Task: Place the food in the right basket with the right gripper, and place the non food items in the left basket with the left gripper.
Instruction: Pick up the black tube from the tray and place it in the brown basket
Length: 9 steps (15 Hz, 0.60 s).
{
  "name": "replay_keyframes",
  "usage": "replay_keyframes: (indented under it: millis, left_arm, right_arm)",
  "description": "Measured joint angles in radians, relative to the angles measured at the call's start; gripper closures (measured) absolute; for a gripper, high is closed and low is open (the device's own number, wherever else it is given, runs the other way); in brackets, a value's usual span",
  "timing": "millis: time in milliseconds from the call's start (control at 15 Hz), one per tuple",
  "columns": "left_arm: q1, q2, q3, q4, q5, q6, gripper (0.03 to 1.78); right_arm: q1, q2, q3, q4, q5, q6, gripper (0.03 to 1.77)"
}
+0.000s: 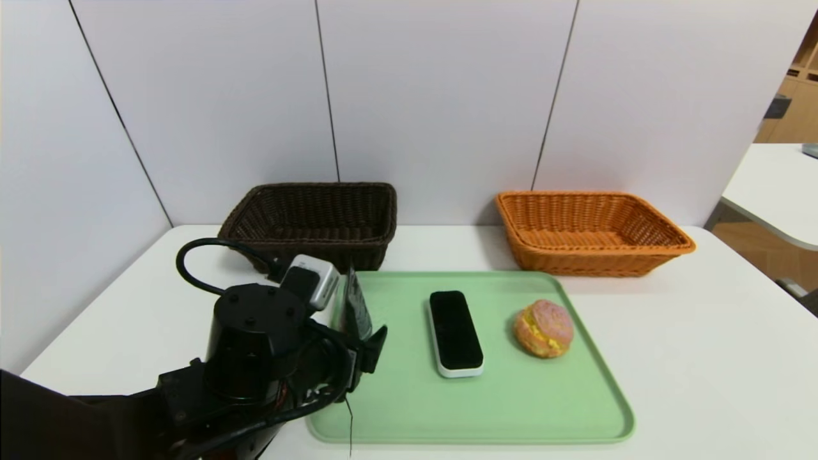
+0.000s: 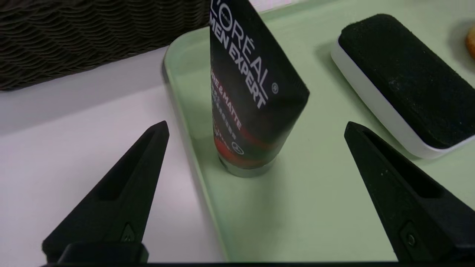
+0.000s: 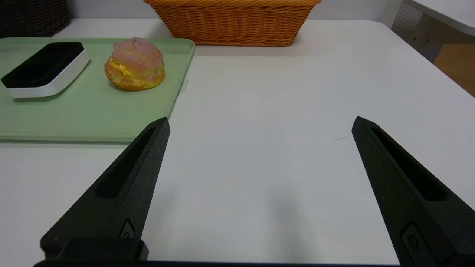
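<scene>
- The left gripper (image 2: 256, 128) is over the left edge of the green tray (image 1: 473, 409), its 2 fingers wide apart, the dark pouch (image 2: 256, 100) in line with the gap between them and nothing clamped.
- That pouch stands upright on the tray, near its left edge; I can read "MEN EXPERT" on it.
- The black bar (image 1: 455, 332) with the white base lies near the middle of the tray, between the pouch and the bun (image 1: 544, 328).
- The bun, pink on top with yellow filling, sits toward the tray's right side.
- 2 baskets stand behind: the dark brown basket (image 1: 310, 248) at left, the orange basket (image 1: 594, 262) at right.
- The right gripper (image 3: 261, 124) hangs over the white table (image 3: 267, 167), right of the tray, its 2 fingers wide apart, holding nothing.
</scene>
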Motion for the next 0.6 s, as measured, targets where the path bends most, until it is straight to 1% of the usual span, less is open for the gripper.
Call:
replay_keyframes:
  millis: [133, 400, 467, 600]
  left_arm:
    - [0.0, 0.031, -0.002, -0.017, 0.019, -0.006, 0.12]
    - [0.0, 0.081, -0.002, -0.072, 0.026, -0.011, 0.12]
    - [0.0, 0.091, -0.003, -0.086, 0.037, -0.011, 0.12]
    - [0.0, 0.105, -0.004, -0.11, 0.081, -0.011, 0.12]
  right_arm:
    - [0.0, 0.0, 0.0, 0.0, 0.0, 0.0, 0.1]
    - [0.0, 0.0, 0.0, 0.0, 0.0, 0.0, 0.1]
    - [0.0, 0.0, 0.0, 0.0, 0.0, 0.0, 0.1]
    - [0.0, 0.0, 0.0, 0.0, 0.0, 0.0, 0.1]
